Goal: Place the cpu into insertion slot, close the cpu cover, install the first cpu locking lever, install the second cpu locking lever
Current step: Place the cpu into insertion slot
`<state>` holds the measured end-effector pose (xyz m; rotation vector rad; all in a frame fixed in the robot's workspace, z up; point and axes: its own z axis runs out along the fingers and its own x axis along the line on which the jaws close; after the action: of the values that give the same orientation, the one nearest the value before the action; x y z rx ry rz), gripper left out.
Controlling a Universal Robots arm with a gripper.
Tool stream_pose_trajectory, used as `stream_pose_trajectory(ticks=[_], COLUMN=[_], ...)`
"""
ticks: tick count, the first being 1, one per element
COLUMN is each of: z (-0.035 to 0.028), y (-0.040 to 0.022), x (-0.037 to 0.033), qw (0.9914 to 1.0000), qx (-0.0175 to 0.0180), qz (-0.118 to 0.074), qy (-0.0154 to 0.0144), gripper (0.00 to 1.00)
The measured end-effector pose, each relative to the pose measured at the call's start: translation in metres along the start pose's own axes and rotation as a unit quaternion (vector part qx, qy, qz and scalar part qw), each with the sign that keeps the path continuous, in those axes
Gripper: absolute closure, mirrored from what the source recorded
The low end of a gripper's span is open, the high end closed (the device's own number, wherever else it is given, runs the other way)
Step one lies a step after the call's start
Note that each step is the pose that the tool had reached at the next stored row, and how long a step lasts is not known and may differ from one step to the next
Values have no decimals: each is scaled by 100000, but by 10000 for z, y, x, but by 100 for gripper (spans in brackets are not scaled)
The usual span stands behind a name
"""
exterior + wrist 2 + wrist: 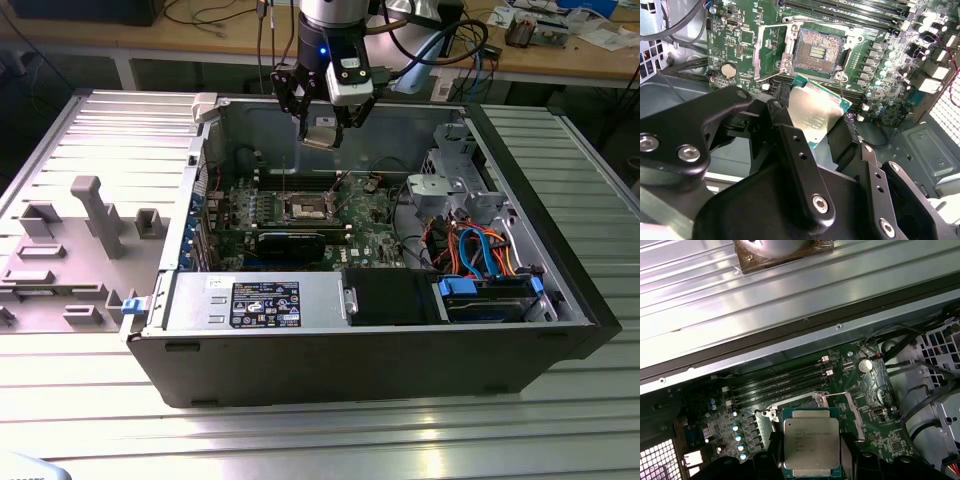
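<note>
You had the gripper (322, 135) pinching the cpu (322, 138) by two opposite edges, its black fingers (782, 120) pressed against the chip's sides. In the exterior view the chip hung well above the insertion slot (305, 209), level with the open computer case's (380, 350) upper rim, so it was not touching the slot.

In the second wrist view the cpu (815, 112) showed its silvery top tilted, one corner near the insertion slot's (816, 52) metal rim, and the slot's dark centre lay bare with nothing seated in it. The cpu cover (782, 60) stood swung open beside the slot, hinged at the slot's edge, its window showing green board through it.

In the first wrist view you looked down on the cpu (812, 442) flat between the fingers (860, 462), with the slot's frame just beyond it. The long memory slots (780, 382) ran alongside the insertion slot, and a coin cell battery (866, 365) sat on the motherboard (875, 390) near the slot.
</note>
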<state>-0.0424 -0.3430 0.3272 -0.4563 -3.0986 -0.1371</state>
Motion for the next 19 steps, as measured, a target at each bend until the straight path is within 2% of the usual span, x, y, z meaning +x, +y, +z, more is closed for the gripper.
stream_pose_trajectory(ticks=[19], z=[0], y=[0], x=[0], qw=[99995], qx=[-22], qz=[1045], qy=[-91], gripper=[45])
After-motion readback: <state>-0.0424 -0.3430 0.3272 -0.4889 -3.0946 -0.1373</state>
